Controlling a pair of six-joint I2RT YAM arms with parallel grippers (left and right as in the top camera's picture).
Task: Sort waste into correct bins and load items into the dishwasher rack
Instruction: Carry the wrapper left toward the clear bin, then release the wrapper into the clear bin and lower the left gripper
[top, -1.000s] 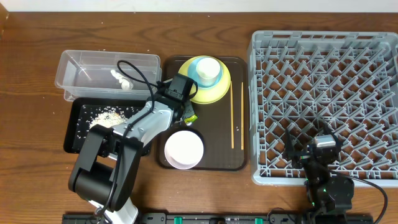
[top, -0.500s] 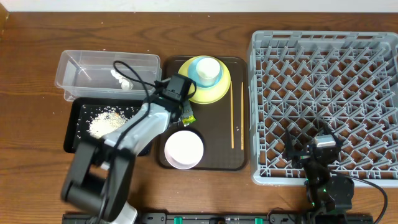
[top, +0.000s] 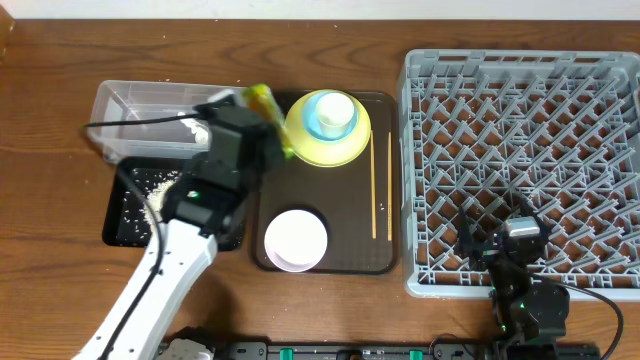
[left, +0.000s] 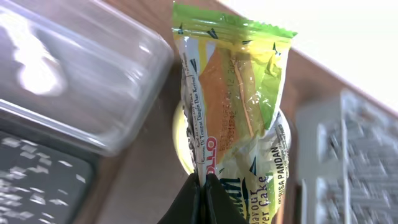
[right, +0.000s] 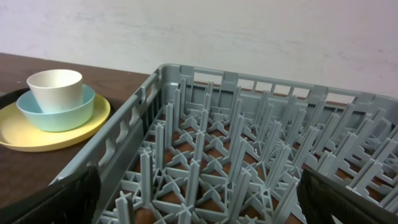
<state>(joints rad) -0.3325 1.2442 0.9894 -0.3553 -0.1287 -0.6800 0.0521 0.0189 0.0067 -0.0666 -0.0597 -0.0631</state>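
Overhead, the table shows the left gripper (top: 268, 128) clenched on a small green-and-orange snack wrapper (top: 262, 98). It is lifted in the upper middle-left of the frame, between the clear plastic tub (top: 140, 108) and the yellow-green plate (top: 347, 150). Motion blur makes it hard to say whether the wrapper hangs over the tub's corner or just beside it. A crumpled white paper scrap (top: 196, 128) lies inside the tub. Below the tub, a black tray (top: 113, 228) holds loose rice grains (top: 140, 182). At centre, a brown serving tray (top: 345, 215) carries the plate with a light blue cup (top: 314, 126) and a small white cup (top: 336, 110) stacked on it. The same tray carries a white bowl (top: 295, 240) and two wooden chopsticks (top: 375, 185). The grey dishwasher rack (top: 410, 180) fills the right side and looks to hold nothing. The right gripper (top: 503, 228) rests at its lower edge with jaws spread wide.

From the left wrist, the closed fingertips (left: 200, 198) at bottom centre pinch the wrapper's lower edge. The packet stands up through the middle of the frame, its crimped top seam uppermost. The tub is blurred at upper left, the black tray at lower left.

From the right wrist, the rack's pegs fill the frame, the stacked cups and plate sit at far left, and both dark fingers (right: 71, 199) stand apart, grasping nothing.

The wrapper is probably very light, thin and crinkly, with slick film that could slide from the pads. A firm pinch on a stiffer sealed seam should hold it best.
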